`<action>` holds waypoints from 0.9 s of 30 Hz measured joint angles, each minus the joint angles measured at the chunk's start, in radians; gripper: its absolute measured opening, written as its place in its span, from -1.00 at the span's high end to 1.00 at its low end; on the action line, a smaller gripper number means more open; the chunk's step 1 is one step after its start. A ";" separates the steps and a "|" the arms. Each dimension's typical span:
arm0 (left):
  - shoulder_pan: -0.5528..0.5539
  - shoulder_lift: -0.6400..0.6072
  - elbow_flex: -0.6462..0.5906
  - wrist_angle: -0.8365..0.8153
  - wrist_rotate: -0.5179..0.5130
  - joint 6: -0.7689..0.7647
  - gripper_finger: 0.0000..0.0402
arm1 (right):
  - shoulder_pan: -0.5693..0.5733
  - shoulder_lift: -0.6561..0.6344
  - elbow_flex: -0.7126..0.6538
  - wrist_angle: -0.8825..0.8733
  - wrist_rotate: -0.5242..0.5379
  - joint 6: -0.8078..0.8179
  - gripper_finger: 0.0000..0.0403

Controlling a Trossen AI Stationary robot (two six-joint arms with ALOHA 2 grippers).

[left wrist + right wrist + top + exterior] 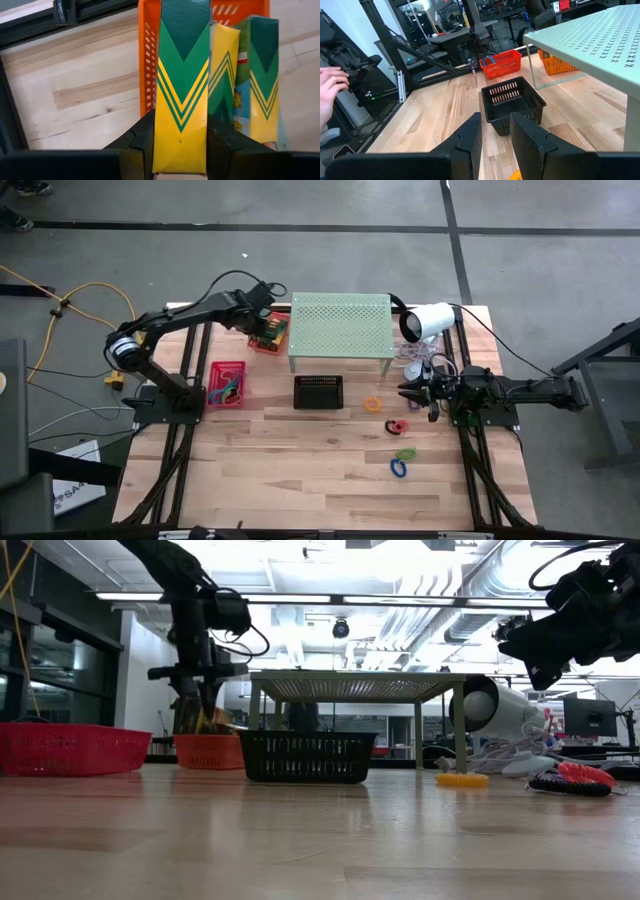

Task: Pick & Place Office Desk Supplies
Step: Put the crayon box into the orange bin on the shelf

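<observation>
from above, the left gripper hung over the orange basket beside the pale-green shelf; the right gripper hovered near the orange loop. the left wrist view showed its fingers clamped on a yellow-and-green box above two others in the basket. the right wrist view showed fingers parted, empty, over the table.

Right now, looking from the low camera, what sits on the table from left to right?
Red basket → orange basket → black basket → white lamp-like device → red loop.
</observation>
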 joint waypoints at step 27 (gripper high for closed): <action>0.007 0.056 -0.001 0.069 0.026 -0.021 0.46 | 0.000 0.000 0.000 0.000 0.000 0.000 0.55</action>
